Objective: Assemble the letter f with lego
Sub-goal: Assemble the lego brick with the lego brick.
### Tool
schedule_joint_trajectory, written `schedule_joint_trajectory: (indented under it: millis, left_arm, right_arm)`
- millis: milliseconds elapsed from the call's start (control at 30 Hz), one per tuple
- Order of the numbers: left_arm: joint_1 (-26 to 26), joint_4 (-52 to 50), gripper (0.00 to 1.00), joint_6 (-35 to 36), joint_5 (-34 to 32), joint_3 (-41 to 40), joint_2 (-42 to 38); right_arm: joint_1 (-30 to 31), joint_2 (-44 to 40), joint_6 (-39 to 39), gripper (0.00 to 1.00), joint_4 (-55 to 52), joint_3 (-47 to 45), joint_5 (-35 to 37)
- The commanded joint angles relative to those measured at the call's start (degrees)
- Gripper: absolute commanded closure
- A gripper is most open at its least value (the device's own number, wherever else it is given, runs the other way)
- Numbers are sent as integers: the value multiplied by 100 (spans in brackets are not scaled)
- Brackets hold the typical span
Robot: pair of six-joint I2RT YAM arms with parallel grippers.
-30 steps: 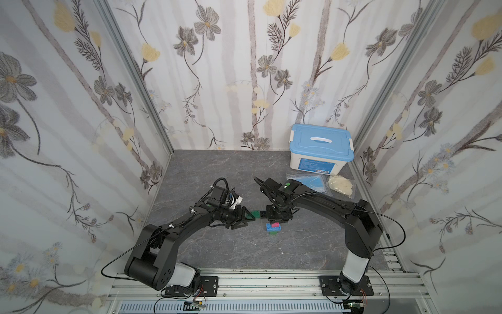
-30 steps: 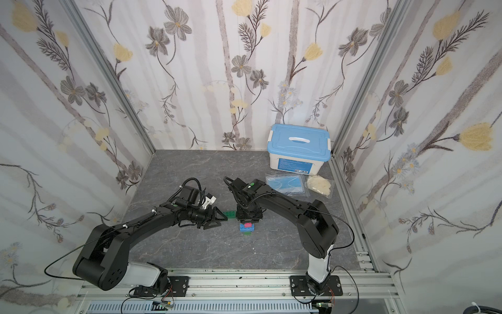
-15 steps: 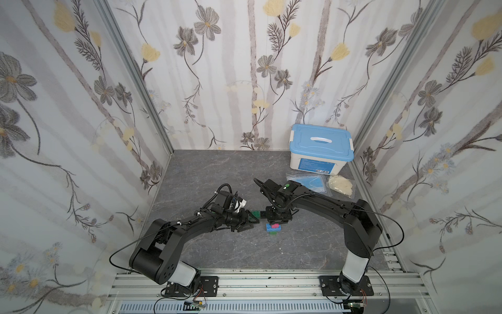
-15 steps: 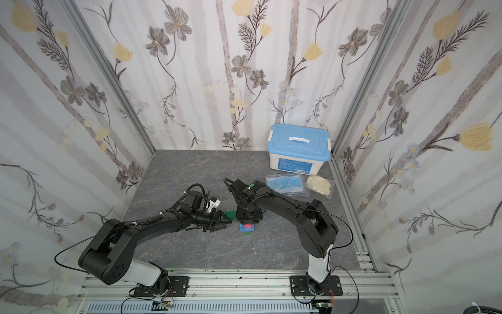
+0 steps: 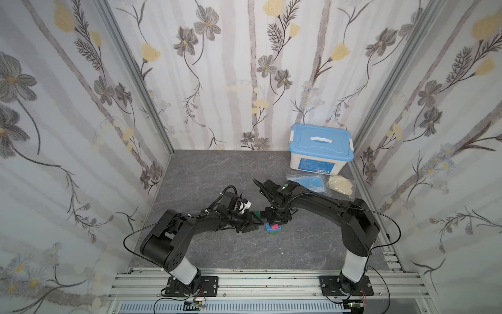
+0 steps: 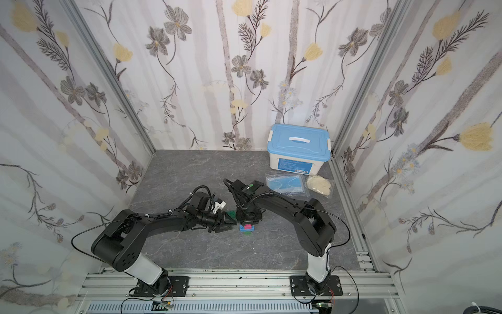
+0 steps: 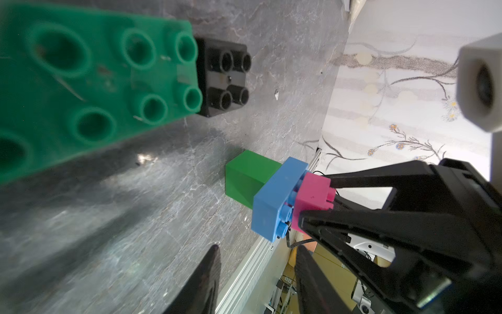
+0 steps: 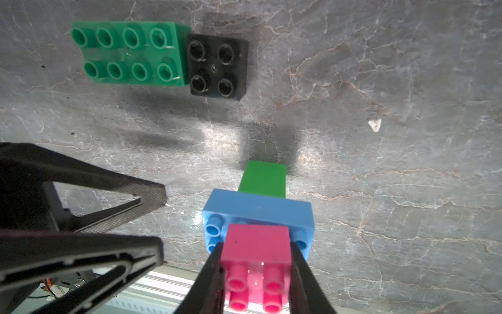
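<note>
A stack of lego stands on the table: green brick [image 8: 263, 176] at the bottom, blue brick [image 8: 258, 209] across it, pink brick [image 8: 256, 250] on top. My right gripper [image 8: 255, 246] is shut on the pink brick, seen in a top view as the stack [image 5: 273, 227] under the gripper. A long green brick [image 8: 130, 53] and a black brick [image 8: 218, 69] lie studs up, side by side and touching. My left gripper [image 7: 258, 271] hangs low just left of the stack, jaws apart with nothing between them, near the long green brick [image 5: 256, 214].
A blue-lidded white box [image 5: 320, 146] stands at the back right. In front of it lie a packet of blue masks [image 5: 309, 182] and a pale packet [image 5: 341, 185]. An aluminium rail [image 5: 244, 280] runs along the front edge. Flowered walls close in three sides.
My left arm has reached to the right, closer to the stack, and its jaws have narrowed. The right arm and the bricks have not moved.
</note>
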Motion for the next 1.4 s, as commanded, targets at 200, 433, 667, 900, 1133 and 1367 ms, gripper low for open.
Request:
schedule_joint_trajectory:
  millis: [200, 433, 667, 900, 1133, 1367]
  left_arm:
    - [-42, 427, 54, -194, 124, 25, 182]
    - [-111, 341, 56, -137, 125, 100, 285]
    - [-155, 475, 56, -175, 151, 116, 399]
    - [-157, 561, 56, -220, 168, 106, 472]
    - [-157, 485, 57, -165, 97, 43, 228]
    - [-157, 447, 56, -124, 121, 36, 238]
  right_arm:
    - [4, 109, -18, 68, 92, -78, 261]
    - [65, 216, 25, 71, 172, -151, 364]
    - [127, 266, 94, 71, 175, -199, 509]
    - [145, 321, 113, 71, 293, -309, 495]
    - [145, 392, 72, 72, 465, -272, 266]
    - [145, 487, 34, 73, 529, -305, 122]
